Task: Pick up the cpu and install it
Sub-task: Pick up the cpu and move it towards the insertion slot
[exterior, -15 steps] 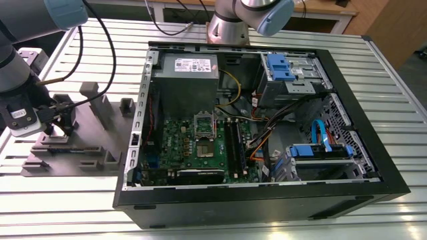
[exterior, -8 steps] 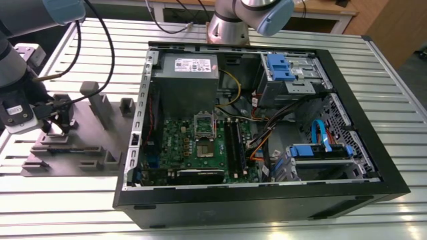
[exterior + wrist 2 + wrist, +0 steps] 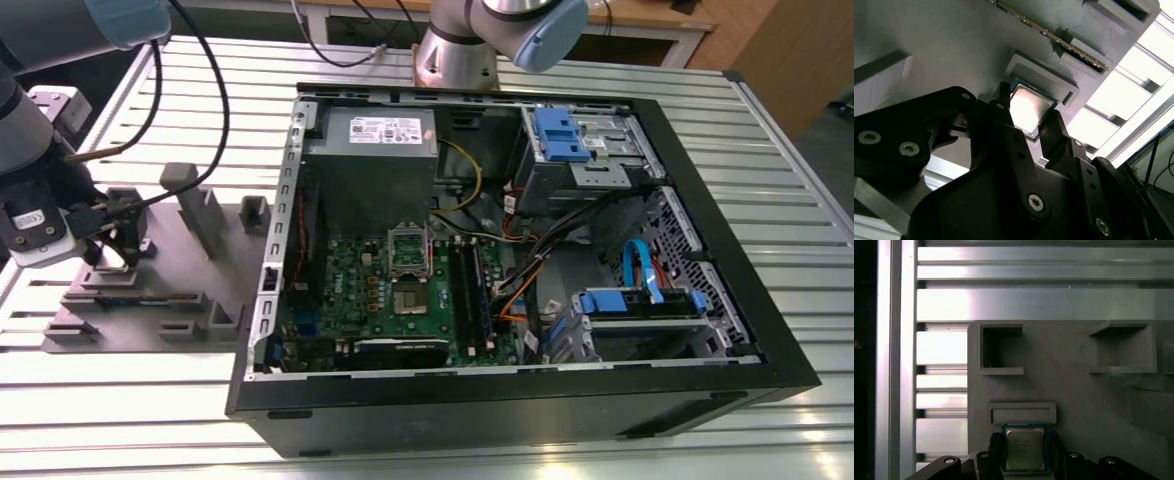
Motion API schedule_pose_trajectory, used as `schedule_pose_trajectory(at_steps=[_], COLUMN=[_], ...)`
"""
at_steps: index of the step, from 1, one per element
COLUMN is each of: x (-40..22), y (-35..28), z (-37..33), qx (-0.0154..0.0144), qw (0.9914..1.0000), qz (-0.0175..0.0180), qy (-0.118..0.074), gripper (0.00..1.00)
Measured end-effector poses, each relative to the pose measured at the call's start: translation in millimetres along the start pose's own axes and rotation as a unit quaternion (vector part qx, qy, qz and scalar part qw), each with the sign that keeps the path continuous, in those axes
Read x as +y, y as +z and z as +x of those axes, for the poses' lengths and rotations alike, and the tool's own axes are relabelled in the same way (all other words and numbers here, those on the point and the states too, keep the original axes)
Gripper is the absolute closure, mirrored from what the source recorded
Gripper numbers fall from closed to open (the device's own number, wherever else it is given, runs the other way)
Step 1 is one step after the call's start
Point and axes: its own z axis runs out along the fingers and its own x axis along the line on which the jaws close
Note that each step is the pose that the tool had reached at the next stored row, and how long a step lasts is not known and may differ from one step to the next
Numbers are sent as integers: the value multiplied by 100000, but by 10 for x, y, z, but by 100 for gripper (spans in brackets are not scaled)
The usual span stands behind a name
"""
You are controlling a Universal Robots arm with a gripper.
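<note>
The cpu [image 3: 1025,449] is a small square chip with a silver top and a thin green rim. It lies on the grey fixture plate [image 3: 1069,380] beside a low raised bracket [image 3: 1021,412]. In both wrist views my gripper [image 3: 1025,452] has a black finger against each of two opposite edges of the cpu [image 3: 1026,107], so the gripper [image 3: 1026,120] is shut on it. In the exterior view the gripper [image 3: 114,240] stands over the fixture plate [image 3: 147,300] at that view's left, well apart from the open computer case [image 3: 534,250] and its motherboard socket [image 3: 404,297].
The fixture plate carries upright grey blocks [image 3: 200,205] and open pockets [image 3: 1001,347]. A memory stick [image 3: 1054,37] lies in a slot on it. A ribbed aluminium table [image 3: 787,230] lies under everything. Cables [image 3: 587,225] and blue drive bays [image 3: 561,135] fill the case.
</note>
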Motion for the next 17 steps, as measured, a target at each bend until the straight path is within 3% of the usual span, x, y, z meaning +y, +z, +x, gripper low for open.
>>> schedule_pose_trajectory(at_steps=[8,17], x=[1,11], y=[-24,-283], z=[0,-5], qx=[22,1], qw=[100000,100000], qz=[-8,-89], qy=[0,1], gripper=[53,53])
